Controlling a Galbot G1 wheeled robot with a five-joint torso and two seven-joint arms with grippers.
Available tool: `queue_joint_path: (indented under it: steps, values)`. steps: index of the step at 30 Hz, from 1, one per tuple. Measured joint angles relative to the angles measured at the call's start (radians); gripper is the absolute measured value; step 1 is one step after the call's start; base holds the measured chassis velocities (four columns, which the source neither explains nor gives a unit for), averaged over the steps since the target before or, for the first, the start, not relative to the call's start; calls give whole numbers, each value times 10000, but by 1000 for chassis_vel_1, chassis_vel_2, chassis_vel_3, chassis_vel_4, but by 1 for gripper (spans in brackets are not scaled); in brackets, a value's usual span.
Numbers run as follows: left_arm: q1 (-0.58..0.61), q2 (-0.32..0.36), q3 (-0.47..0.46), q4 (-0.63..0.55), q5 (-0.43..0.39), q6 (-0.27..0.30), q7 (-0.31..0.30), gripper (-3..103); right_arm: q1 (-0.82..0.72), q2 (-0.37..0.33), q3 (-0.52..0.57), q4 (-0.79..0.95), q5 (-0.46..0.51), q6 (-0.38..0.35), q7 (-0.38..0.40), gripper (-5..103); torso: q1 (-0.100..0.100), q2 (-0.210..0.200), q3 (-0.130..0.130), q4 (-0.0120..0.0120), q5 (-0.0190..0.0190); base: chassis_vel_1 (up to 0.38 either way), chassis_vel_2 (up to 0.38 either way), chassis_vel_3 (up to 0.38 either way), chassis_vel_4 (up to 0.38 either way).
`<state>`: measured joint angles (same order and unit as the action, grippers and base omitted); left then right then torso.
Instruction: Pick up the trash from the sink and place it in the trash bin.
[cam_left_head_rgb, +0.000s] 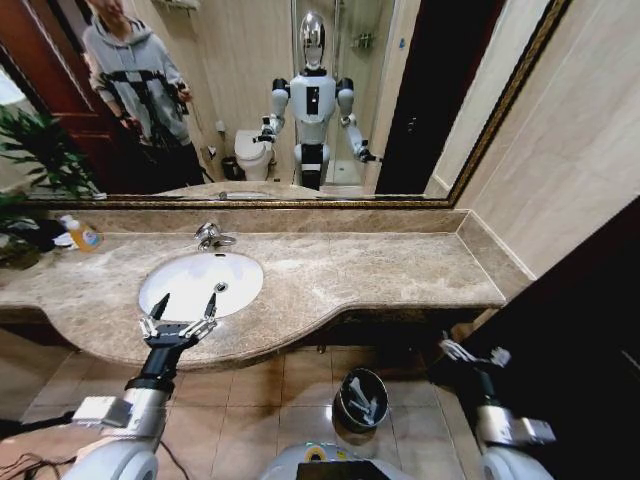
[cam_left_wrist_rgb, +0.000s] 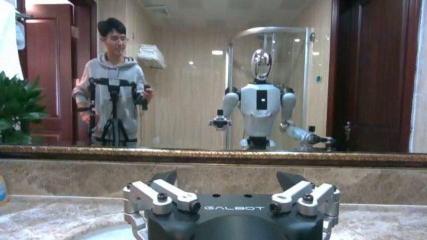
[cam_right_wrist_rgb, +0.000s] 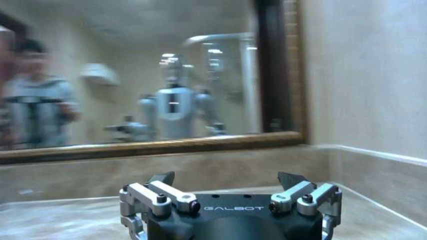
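The robot is standing in front of a long brown marble countertop (cam_left_head_rgb: 380, 265) with a big mirror (cam_left_head_rgb: 300, 100) on the wall behind it. The white oval sink (cam_left_head_rgb: 200, 284) is sitting in the left part of the countertop, and its shiny chrome faucet (cam_left_head_rgb: 211, 236) is standing at the far edge of the bowl. The bowl is looking bare and white, and I cannot make out any small trash things lying in it.

The left gripper (cam_left_head_rgb: 184, 306) is hanging over the near rim of the sink. Its two dark fingers are spread wide apart, and nothing is sitting between them. In the left wrist view the left gripper (cam_left_wrist_rgb: 227, 179) is pointing at the mirror with its tips far apart.

The right gripper (cam_left_head_rgb: 470, 352) is moving on the right, near the dark wall. In the right wrist view its tips (cam_right_wrist_rgb: 227, 178) are standing wide apart too, and it is holding nothing.

The small round black trash bin (cam_left_head_rgb: 361, 398) is sitting on the tan floor tiles, under the countertop, between the two arms. Some pale things are lying inside it.

An orange soap bottle with a white pump (cam_left_head_rgb: 82, 234) is standing at the far left of the countertop, beside a green leafy plant (cam_left_head_rgb: 35, 160).
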<state>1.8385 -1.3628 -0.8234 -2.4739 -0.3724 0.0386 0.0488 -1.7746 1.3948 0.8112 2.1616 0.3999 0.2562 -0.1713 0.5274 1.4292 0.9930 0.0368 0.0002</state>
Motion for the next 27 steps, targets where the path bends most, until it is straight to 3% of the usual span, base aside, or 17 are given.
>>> queue_joint_path:
  steps: [2,5,8,14,17,27]
  values:
    - [0,0,0,0,0,0,0,100,217,-105,32,64,-111,-300,-322,100,0,0,0,1,1,0,0,0,0]
    - [0,0,0,0,0,0,-1,100,741,-502,389,574,128,-1816,-1218,100,2,0,1,1,-2,0,0,0,0]
    - [0,0,0,1,0,0,0,100,1006,-379,474,764,103,-2356,-1303,100,2,0,1,1,-2,0,0,0,0]
    - [0,0,0,0,0,0,-1,100,947,-55,450,900,-117,-2425,-1132,100,2,0,1,0,-3,0,0,0,0]
    - [1,0,0,0,0,0,0,100,763,430,155,1084,-516,-2044,-255,100,1,0,0,-1,-2,0,0,0,0]
    - [0,0,0,0,0,0,0,100,837,571,-14,1093,-827,-1656,298,100,1,0,1,0,-2,0,0,0,0]
